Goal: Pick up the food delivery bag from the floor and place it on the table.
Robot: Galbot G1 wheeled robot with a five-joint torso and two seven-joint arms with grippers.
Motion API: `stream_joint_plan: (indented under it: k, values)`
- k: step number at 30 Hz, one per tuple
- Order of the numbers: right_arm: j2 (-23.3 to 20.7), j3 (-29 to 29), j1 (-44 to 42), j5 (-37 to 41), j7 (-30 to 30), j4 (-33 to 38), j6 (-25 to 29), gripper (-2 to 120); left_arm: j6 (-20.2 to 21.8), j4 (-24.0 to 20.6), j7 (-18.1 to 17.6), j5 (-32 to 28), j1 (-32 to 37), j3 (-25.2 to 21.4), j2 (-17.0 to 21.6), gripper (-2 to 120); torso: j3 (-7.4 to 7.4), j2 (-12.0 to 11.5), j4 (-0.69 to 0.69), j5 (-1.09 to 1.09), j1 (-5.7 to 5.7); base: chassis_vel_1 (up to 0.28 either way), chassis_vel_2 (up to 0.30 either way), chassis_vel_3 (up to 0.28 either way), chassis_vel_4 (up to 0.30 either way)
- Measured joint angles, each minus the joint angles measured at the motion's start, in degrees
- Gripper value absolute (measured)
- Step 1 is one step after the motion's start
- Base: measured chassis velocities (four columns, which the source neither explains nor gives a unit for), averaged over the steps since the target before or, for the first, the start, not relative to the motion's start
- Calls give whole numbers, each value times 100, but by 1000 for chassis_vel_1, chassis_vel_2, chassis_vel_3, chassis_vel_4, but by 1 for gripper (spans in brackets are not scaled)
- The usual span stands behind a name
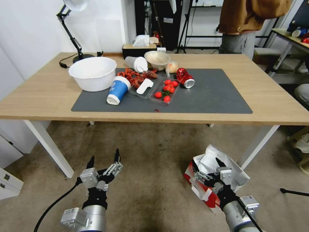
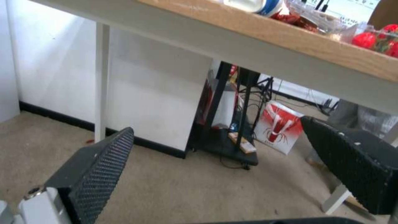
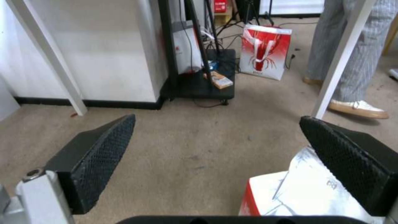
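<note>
The food delivery bag point(image 1: 213, 154) stands on the beige floor point(image 1: 151, 190) at my right, beside the table's right front leg point(image 1: 257, 146). It is white with a red side, and its silver foil lining point(image 3: 309, 183) gapes at the top. My right gripper point(image 1: 206, 161) hangs open just above the bag's near rim; in the right wrist view point(image 3: 218, 117) one finger point(image 3: 352, 161) is over the foil and the other over bare floor. My left gripper point(image 1: 104, 154) hovers open over the floor at my left, holding nothing. The light-wood table point(image 1: 48, 93) with its grey mat point(image 1: 212, 91) lies ahead.
The mat's left half carries a white bowl point(image 1: 93, 72), a blue cup point(image 1: 117, 90), tomatoes point(image 1: 166, 90), a red can point(image 1: 185, 78) and crayfish point(image 1: 135, 76); its right half is bare. A desk lamp point(image 1: 69, 29) stands far left. Another red-and-white bag point(image 3: 265, 51) sits behind the table.
</note>
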Motion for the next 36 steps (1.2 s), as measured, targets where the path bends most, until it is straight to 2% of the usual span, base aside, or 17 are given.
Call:
stream_joint_plan:
  k: [36]
  values:
    - [0,-18,22,-28,-3,-40,-7,100,-2,16,18,1,-14,22,-8,100,-515,-850,0,0,-334,0,0,0,0]
